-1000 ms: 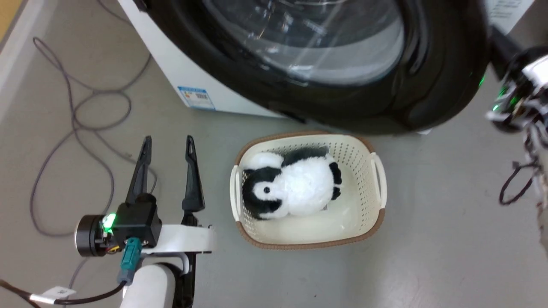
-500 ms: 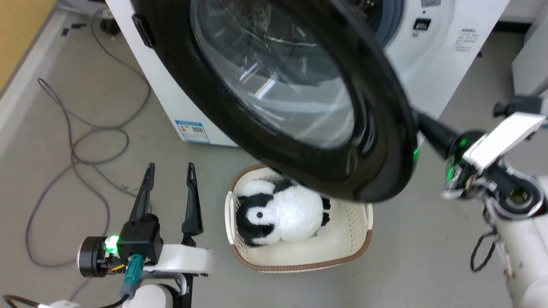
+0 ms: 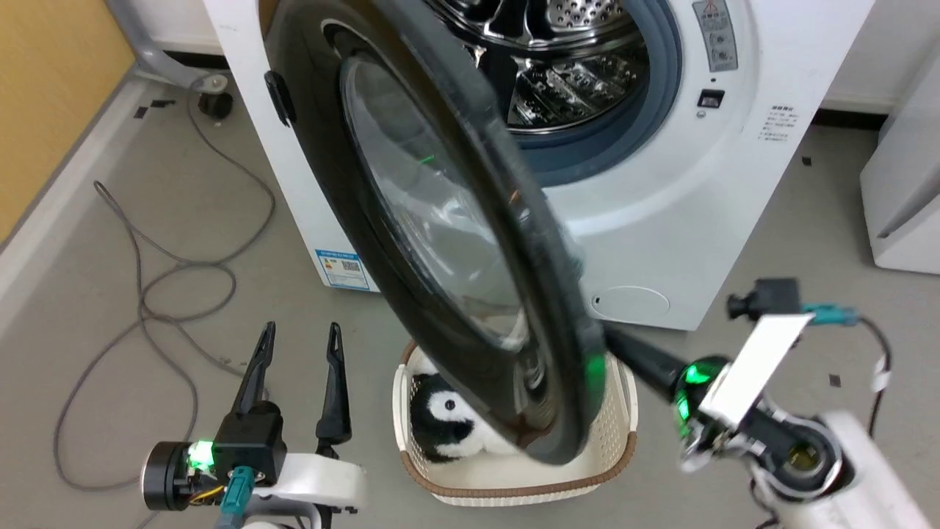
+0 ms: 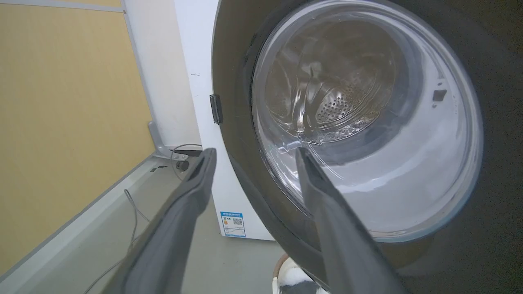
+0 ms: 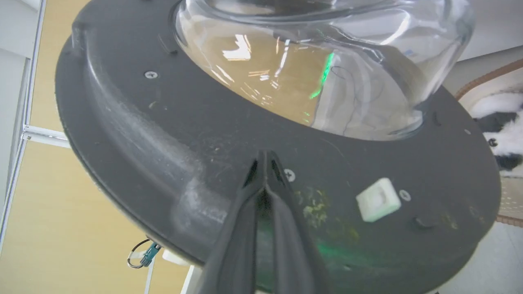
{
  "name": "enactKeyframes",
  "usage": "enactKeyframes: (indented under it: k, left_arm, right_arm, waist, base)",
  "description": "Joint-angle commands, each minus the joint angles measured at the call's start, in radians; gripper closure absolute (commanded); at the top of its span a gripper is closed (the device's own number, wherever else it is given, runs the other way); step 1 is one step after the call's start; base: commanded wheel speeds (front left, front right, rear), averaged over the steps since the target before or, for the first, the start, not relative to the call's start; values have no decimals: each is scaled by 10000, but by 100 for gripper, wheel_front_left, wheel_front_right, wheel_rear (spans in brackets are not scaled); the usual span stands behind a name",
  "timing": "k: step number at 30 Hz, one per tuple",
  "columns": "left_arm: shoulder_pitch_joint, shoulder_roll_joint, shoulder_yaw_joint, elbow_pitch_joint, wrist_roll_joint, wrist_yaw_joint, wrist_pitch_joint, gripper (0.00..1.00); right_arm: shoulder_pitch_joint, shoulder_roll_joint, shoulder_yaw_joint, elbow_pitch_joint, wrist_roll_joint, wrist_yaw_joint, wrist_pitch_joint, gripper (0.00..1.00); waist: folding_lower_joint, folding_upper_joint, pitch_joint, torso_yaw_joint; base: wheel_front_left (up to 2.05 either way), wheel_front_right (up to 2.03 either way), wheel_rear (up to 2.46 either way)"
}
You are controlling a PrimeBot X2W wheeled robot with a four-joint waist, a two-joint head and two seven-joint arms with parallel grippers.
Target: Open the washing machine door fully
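Standing on grey floor [image 3: 808, 250] beside a yellow wall [image 3: 51, 88], the washing machine [image 3: 661, 220] is showing its drum. The washing machine door [image 3: 433, 242] is hanging partway swung out over a basket [image 3: 621, 441]. Right gripper [image 5: 265, 157] is holding its fingertips pressed together against the door's dark back, seemingly touching. Left gripper [image 3: 301, 338] is hovering spread, empty.

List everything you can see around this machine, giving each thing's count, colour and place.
washing machine door: one, black rim with clear glass, partly open above the basket
washing machine: one, white, behind the door
basket: one, cream with brown rim, floor below the door
plush penguin: one, black and white, inside the basket
cable: one, grey, floor at left
second appliance: one, white, far right
left hand: one, dark, open, lower left
right hand: one, dark, shut, at the door's grey back
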Motion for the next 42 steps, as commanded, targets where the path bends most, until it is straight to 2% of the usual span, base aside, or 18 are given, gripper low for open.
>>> enactKeyframes:
  k: [1,13,21,25,33,40,41,42]
  left_arm:
    - [122,33,33,23,108,-6,-55,0]
    - [255,39,33,134,135,-68,-55,0]
    - [393,38,61,203,135,-54,-55,0]
    - [548,47,72,258,135,-57,-55,0]
    - [686,121,151,285,128,-89,-55,0]
    - [803,158,195,266,139,-80,-55,0]
    - [803,158,195,266,139,-80,-55,0]
    - [827,164,206,263,138,-77,-55,0]
  right_arm:
    - [231,112,96,-118,-39,10,48,100]
    - [1040,744,1374,-1215,-313,10,104,100]
    - [1353,818,2086,-1517,-415,10,123,100]
    - [1553,746,1986,-1755,-485,10,-394,100]
    - [1751,404,959,-2346,-889,10,-2404,100]
    - [1631,-246,264,-2318,-3018,10,-5990,100]
    - [1631,-246,264,-2318,-3018,10,-5990,100]
    - [1610,-404,208,-2216,-3487,10,-6600,100]
  waist:
    - [1,0,-46,20]
    - [1,0,-236,207]
    - [1,0,-414,239]
    - [1,0,-629,215]
    - [1,0,-868,89]
    - [1,0,-1037,-73]
    - [1,0,-1037,-73]
    - [1,0,-1062,-104]
  base:
    - [0,0,0]
    - [0,0,0]
    - [0,0,0]
    - [0,0,0]
    - [0,0,0]
    - [0,0,0]
    - [0,0,0]
    - [0,0,0]
